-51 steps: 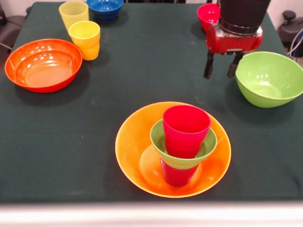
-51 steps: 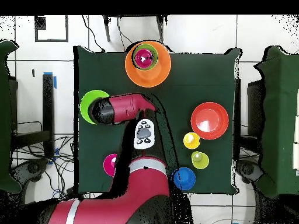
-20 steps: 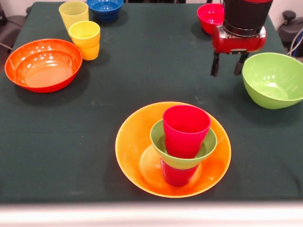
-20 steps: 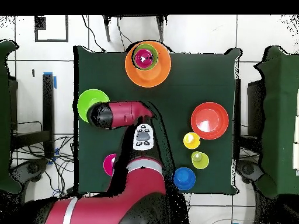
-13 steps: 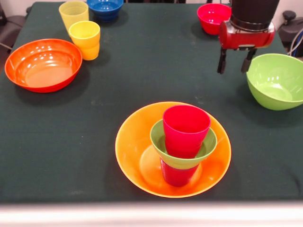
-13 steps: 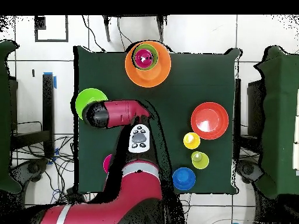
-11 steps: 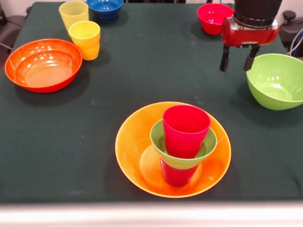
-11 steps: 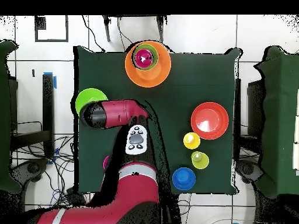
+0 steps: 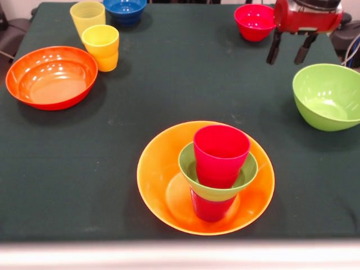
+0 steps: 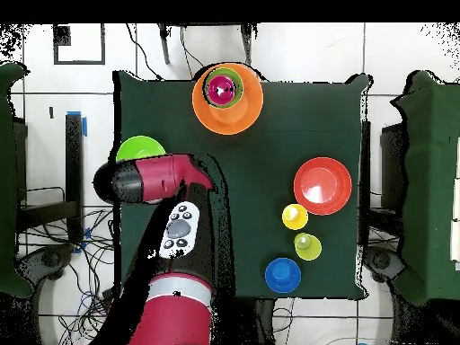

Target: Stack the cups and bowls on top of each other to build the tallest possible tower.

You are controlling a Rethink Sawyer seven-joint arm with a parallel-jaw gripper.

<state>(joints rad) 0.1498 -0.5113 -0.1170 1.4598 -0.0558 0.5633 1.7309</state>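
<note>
The tower was seen near the front edge of the dark green cloth-covered table: a smooth, deep yellow-orange bowl held a cup of which only a dark red base was visible, a small green bowl and a glossy red-pink cup. The gripper was held with its black fingers apart and empty, between the small red-pink bowl and the rounded large green bowl.

A dark green cloth covers the table, with white floor tiles and cables around.
</note>
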